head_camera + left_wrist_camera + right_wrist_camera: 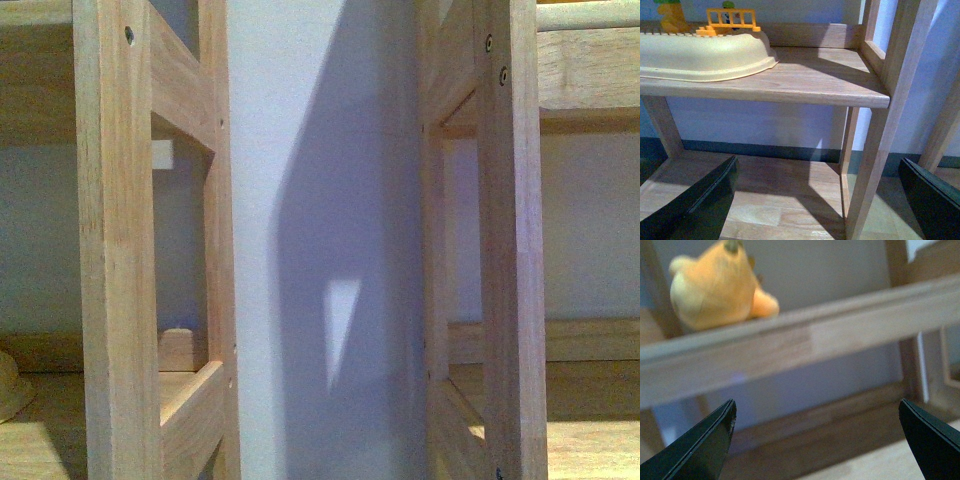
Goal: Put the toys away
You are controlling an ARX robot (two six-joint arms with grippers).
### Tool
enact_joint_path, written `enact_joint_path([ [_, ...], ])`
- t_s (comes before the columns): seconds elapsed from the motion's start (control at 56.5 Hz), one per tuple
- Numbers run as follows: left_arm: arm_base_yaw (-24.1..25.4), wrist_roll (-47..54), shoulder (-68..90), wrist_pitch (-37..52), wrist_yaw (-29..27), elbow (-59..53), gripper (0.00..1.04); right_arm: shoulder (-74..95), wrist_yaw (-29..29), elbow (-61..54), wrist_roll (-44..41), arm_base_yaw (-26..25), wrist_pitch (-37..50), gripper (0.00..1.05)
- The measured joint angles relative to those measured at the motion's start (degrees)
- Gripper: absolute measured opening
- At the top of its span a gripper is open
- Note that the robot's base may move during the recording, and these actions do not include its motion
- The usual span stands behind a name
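The plush (717, 287) was seen sitting on a shelf (805, 342). Both grippers (816, 440) (817, 200) were held wide apart, empty. It could be knocked off.

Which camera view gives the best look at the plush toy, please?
The right wrist view: the plush toy sits on a wooden shelf there, its yellow-orange body almost fully visible, though blurred, above the open right hand. The front view and the left wrist view show only shelving and other items, not the plush.
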Motion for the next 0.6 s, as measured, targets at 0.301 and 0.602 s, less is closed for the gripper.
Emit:
enact_joint_path([
  [0.301, 0.0, 0.0, 0.0, 0.0, 0.0, 0.0, 0.98, -11.5, 16.3, -17.7, -2.8, 26.8, -1.0, 0.98],
  [0.602, 0.0, 0.0, 0.0, 0.0, 0.0, 0.0, 0.98, -16.5, 19.8, -25.7, -4.3, 29.9, -5.2, 0.98],
])
